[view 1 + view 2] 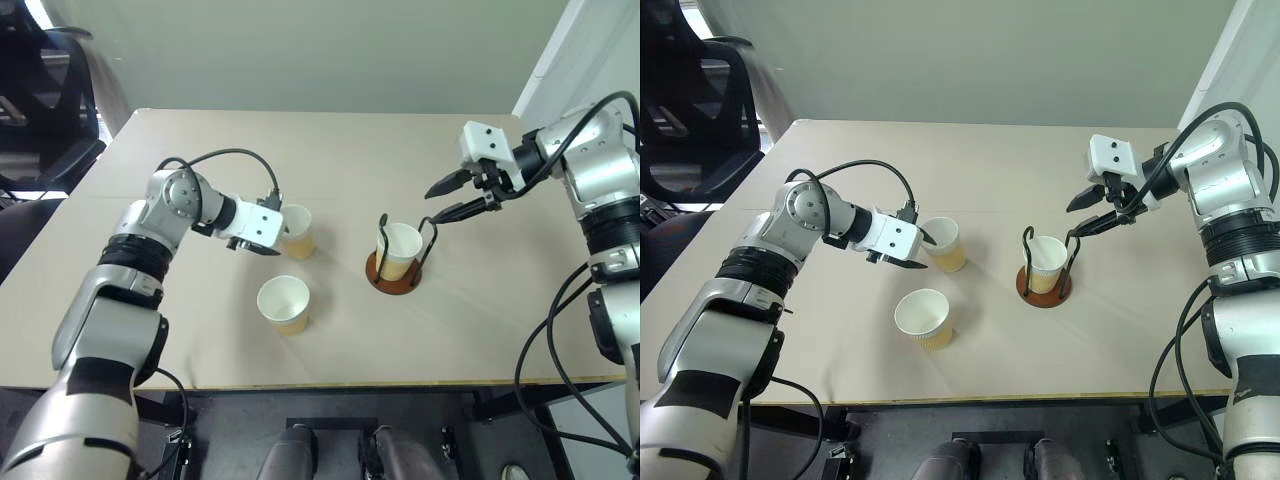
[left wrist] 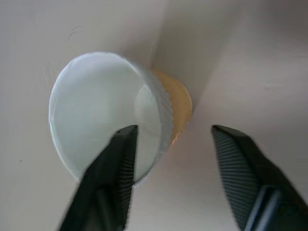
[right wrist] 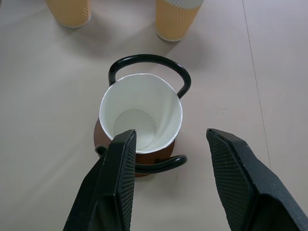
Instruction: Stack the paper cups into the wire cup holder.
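Left arm at a cup

The left gripper (image 2: 171, 144) had one finger inside a paper cup (image 1: 297, 231), not yet squeezing, perhaps. The right gripper (image 1: 447, 197) hung open above the wire cup holder (image 1: 394, 272), which held one cup (image 1: 399, 248). Another cup (image 1: 284, 303) stood nearby.

Three paper cups are sitting on the worktop (image 1: 480, 330). One cup (image 1: 401, 249) is standing inside the single wire cup holder (image 1: 393, 272). A second cup (image 1: 297, 231) is standing upright beside the holder, on its left. The third cup (image 1: 284, 303) is standing nearer the worktop's front edge than the holder, also on its left. Two claws are showing: the left claw (image 1: 270, 242) and the right claw (image 1: 452, 197).
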Controlling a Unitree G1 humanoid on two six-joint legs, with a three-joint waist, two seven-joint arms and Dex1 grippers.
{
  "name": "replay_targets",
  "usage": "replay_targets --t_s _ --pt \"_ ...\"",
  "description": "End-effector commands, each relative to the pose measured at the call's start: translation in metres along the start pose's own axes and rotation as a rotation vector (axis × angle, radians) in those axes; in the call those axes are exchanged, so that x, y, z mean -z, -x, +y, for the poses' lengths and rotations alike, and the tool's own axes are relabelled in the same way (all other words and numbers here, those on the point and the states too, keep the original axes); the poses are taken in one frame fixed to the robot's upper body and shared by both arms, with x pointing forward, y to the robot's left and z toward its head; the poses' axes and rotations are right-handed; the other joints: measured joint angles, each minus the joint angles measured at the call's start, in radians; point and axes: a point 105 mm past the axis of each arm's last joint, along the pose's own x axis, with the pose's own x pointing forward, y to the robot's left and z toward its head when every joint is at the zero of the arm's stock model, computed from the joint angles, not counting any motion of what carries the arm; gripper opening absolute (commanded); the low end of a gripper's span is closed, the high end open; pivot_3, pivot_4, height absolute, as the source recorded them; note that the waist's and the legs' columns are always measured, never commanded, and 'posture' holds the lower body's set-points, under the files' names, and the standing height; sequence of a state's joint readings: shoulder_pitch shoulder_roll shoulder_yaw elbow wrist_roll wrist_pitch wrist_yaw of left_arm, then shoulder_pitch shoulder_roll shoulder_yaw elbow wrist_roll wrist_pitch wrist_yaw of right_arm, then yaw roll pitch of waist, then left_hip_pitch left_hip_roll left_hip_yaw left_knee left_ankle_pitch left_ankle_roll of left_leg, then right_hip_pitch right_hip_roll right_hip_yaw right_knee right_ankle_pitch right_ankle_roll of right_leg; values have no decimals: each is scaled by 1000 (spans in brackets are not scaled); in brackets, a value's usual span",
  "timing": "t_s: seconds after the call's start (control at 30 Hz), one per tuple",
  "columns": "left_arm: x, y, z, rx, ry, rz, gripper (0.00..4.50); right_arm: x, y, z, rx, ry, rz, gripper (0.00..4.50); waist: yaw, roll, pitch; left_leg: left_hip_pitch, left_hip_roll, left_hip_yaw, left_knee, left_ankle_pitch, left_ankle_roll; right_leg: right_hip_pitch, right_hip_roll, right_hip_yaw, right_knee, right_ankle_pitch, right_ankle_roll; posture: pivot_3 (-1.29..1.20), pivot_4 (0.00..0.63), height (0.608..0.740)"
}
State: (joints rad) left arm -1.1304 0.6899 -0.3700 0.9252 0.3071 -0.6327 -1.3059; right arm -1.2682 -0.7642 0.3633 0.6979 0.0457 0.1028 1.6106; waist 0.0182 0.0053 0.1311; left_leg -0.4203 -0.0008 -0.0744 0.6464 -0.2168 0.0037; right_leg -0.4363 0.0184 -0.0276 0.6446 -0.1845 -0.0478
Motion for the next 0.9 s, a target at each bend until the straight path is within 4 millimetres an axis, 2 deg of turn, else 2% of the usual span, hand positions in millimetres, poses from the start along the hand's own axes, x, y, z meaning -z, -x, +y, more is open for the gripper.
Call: replay_targets --t_s 0.03,0.13,0.43,0.6,0.9 --pt "-5 10 10 -22 -27 -3 975 -13 10 -3 23 44 -15 2292 0 0 0 0 0 0 0 0 0 0 0 0 0 0 0 0 150 740" --pt "-4 11 8 -10 -24 -6 17 -12 10 -3 23 44 -14 2292 0 0 0 0 0 0 0 0 0 0 0 0 0 0 0 0 150 740" --pt "-4 26 2 47 63 -51 17 -6 13 -6 36 54 5 2292 0 0 0 0 0 0 0 0 0 0 0 0 0 0 0 0 150 740" --pt "-5 40 0 84 120 -61 17 6 21 -10 59 81 43 2292 0 0 0 0 0 0 0 0 0 0 0 0 0 0 0 0 150 740" --pt "-19 62 18 61 183 -99 17 28 28 -9 62 131 127 2292 3 0 0 0 0 0 1 0 1 0 0 0 0 0 0 0 150 740"
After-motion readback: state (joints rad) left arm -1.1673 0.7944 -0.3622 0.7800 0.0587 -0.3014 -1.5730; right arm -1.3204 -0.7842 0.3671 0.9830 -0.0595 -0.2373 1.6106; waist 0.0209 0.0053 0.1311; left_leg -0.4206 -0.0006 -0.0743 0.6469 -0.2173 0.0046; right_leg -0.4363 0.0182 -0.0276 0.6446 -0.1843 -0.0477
